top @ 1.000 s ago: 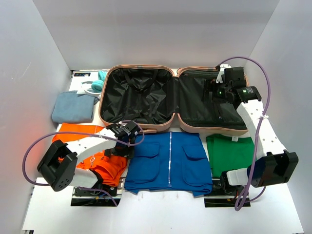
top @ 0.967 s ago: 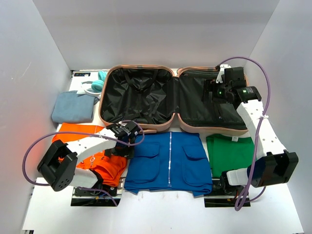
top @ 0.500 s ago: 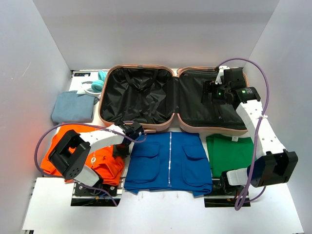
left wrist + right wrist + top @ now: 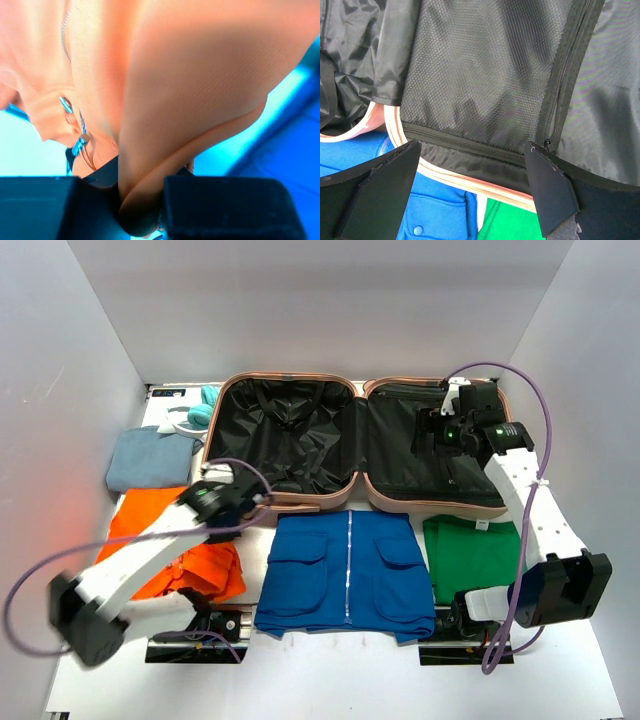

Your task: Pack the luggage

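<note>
The luggage (image 4: 283, 437) lies open at the back of the table, a pale pink shell with black lining in both halves. My left gripper (image 4: 226, 502) is by its front left corner, shut on a fold of the orange garment (image 4: 172, 552). In the left wrist view that orange cloth (image 4: 165, 90) is pinched between the fingers of the left gripper (image 4: 142, 207). My right gripper (image 4: 446, 436) hovers open over the right half. Its wrist view shows the mesh pocket (image 4: 480, 85) and the pink rim (image 4: 451, 181) between its spread fingers (image 4: 551, 192).
A blue garment (image 4: 346, 575) and a green one (image 4: 471, 556) lie folded in front of the luggage. A grey-blue folded cloth (image 4: 150, 460) and teal headphones (image 4: 197, 415) sit at the back left. White walls close in on three sides.
My left gripper closed on the orange garment's edge and carried it left and toward the luggage, bunching the cloth. The right arm has barely moved.
</note>
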Controlling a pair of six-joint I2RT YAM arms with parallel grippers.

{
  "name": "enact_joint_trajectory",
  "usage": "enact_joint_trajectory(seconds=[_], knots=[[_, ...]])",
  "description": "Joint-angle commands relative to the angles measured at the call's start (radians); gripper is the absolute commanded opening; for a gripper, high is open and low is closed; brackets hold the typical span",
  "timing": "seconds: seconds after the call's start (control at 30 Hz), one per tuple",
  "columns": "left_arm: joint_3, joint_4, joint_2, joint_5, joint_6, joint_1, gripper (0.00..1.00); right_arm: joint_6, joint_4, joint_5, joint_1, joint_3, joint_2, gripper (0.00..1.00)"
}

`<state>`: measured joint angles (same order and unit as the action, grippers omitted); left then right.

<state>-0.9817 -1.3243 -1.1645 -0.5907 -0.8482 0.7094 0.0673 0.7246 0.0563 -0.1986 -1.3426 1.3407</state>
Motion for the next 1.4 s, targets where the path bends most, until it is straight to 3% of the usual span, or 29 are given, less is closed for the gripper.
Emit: enact_joint_trajectory(seconds=[0.0, 0.13, 0.23, 0.47, 0.57, 0.7, 0.9, 1.07, 1.2, 1.37], knots=[[-0.081, -0.024, 0.152, -0.141, 0.055, 0.001, 0.0, -0.017, -0.04, 0.016, -0.002, 0.002, -0.044, 0.9], [-0.152, 0.037, 0.252, -0.176, 0.118, -0.01, 0.0, -0.014, -0.045, 0.016, -0.002, 0.003, -0.054, 0.9], [-0.198, 0.175, 0.247, -0.159, 0.21, -0.025, 0.0, -0.004, -0.053, 0.016, 0.001, 0.008, -0.06, 0.9], [-0.385, 0.333, 0.031, -0.07, 0.339, -0.048, 0.0, 0.011, -0.053, -0.013, 0.004, 0.008, -0.054, 0.9], [-0.508, 0.341, -0.091, -0.038, 0.299, -0.125, 0.0, 0.02, -0.051, -0.051, 0.001, 0.013, -0.06, 0.9], [-0.702, 0.335, -0.234, 0.174, 0.222, -0.232, 0.0, 0.029, -0.048, -0.098, 0.002, 0.017, -0.058, 0.9], [-0.893, 0.346, -0.449, 0.268, 0.152, -0.243, 0.0, 0.029, -0.047, -0.156, 0.004, 0.016, -0.048, 0.9], [-1.141, 0.31, -0.602, 0.376, 0.069, -0.251, 0.0, 0.032, -0.034, -0.19, 0.004, 0.01, -0.017, 0.9], [-1.178, 0.404, -0.69, 0.397, -0.047, -0.245, 0.0, 0.032, -0.034, -0.211, 0.004, 0.007, -0.005, 0.9], [-1.155, 0.482, -0.753, 0.296, -0.17, -0.252, 0.0, 0.026, -0.024, -0.257, 0.004, 0.002, 0.008, 0.9]])
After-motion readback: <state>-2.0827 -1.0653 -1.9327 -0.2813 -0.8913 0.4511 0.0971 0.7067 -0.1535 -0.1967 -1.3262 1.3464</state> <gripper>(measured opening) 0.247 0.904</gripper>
